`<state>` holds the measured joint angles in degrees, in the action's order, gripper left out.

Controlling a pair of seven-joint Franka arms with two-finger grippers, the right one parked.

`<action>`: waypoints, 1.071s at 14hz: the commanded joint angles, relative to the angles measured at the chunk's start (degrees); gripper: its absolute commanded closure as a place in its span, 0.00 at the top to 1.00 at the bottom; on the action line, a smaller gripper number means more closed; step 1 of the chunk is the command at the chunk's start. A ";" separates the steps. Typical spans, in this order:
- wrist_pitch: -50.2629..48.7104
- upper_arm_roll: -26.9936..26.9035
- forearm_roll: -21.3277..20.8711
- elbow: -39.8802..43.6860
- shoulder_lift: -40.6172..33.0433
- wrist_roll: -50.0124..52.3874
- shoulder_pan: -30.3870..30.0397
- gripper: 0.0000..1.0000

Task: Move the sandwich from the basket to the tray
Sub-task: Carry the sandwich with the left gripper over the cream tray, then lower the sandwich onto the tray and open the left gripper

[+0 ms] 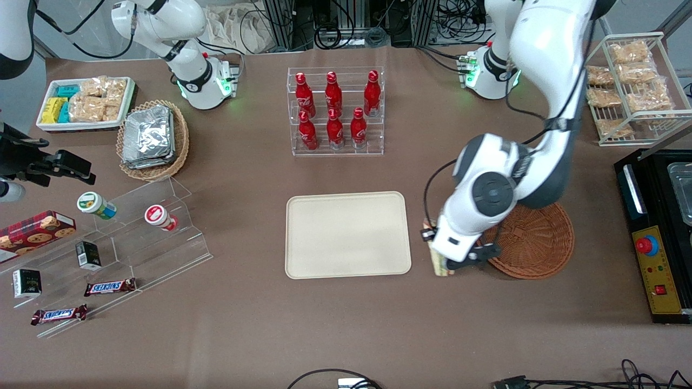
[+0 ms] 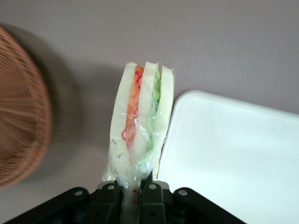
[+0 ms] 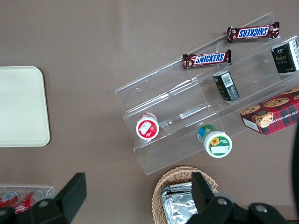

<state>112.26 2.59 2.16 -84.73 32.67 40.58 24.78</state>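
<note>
My left gripper [image 1: 446, 266] is shut on the sandwich [image 2: 140, 126], a wrapped wedge of pale bread with orange-red and green filling. It holds it by the wrap above the table, between the reddish-brown wicker basket [image 1: 535, 241] and the cream tray [image 1: 346, 235]. In the front view only an edge of the sandwich [image 1: 439, 263] shows under the wrist. In the left wrist view the basket [image 2: 21, 116] lies to one side of the sandwich and the tray [image 2: 233, 154] to the other. The basket looks empty, and so does the tray.
A clear rack of red bottles [image 1: 335, 111] stands farther from the front camera than the tray. A black control box [image 1: 657, 232] stands at the right edge of the front view. A wire rack of snack bags [image 1: 630, 81], a tan basket of foil packs [image 1: 153, 138] and clear steps with snacks [image 1: 124, 237] are also on the table.
</note>
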 commanded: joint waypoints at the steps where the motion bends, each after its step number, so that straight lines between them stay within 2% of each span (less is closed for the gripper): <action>1: -0.91 -0.66 1.87 4.22 3.88 3.44 3.42 0.00; 7: 1.29 1.09 2.76 4.22 9.51 3.19 5.36 0.08; 12: 2.26 1.63 2.76 4.31 9.78 2.84 5.36 0.17; 13: 2.26 1.63 2.76 4.31 9.87 2.32 5.36 0.23; 14: 2.26 1.63 2.85 4.31 9.96 2.40 5.28 0.45; 15: 2.26 1.63 2.85 4.31 10.04 2.31 5.10 0.92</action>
<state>114.77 4.36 4.38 -81.95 41.93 43.53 29.93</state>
